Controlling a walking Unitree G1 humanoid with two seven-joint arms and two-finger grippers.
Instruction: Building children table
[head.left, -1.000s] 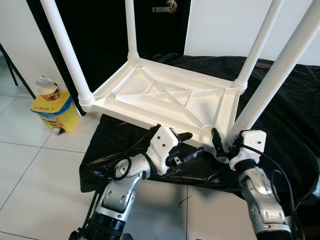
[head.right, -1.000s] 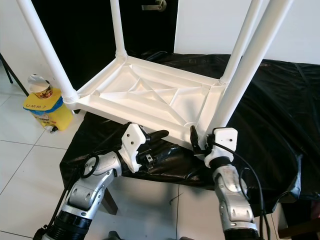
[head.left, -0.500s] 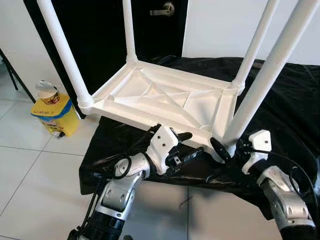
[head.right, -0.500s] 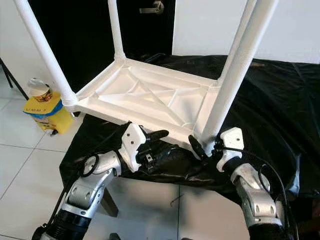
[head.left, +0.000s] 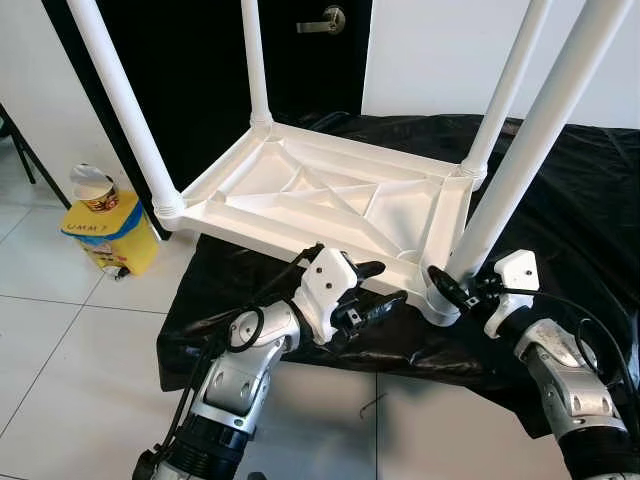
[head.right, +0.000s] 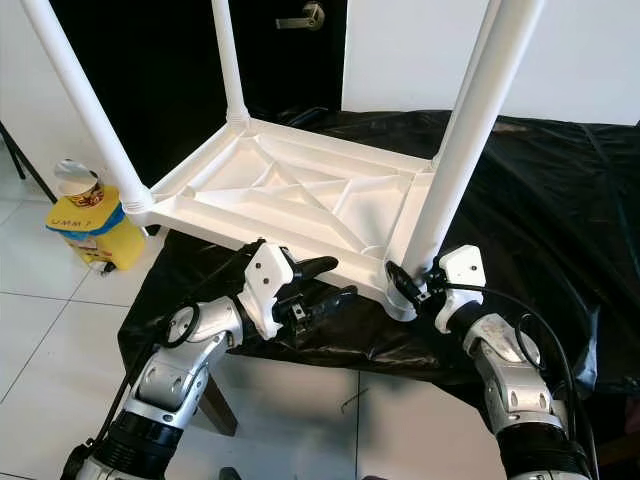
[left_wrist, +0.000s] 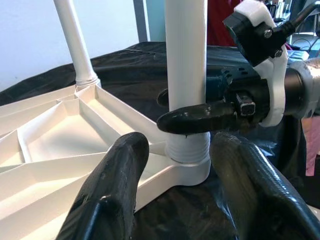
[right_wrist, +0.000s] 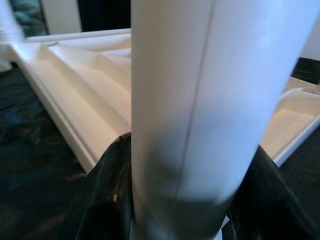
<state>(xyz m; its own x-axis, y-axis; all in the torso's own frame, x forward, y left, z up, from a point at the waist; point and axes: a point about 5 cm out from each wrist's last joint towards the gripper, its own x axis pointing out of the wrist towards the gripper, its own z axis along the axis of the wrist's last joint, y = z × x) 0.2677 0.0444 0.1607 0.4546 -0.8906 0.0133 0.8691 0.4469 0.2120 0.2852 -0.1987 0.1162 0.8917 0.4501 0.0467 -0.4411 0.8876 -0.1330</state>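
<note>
White children's table lies upside down on black sheet, four legs pointing up. Right gripper clasps base of near right leg, fingers on either side of it. Left gripper beside table's near edge, fingers spread apart, holding nothing. Yellow container on tiled floor at left.
</note>
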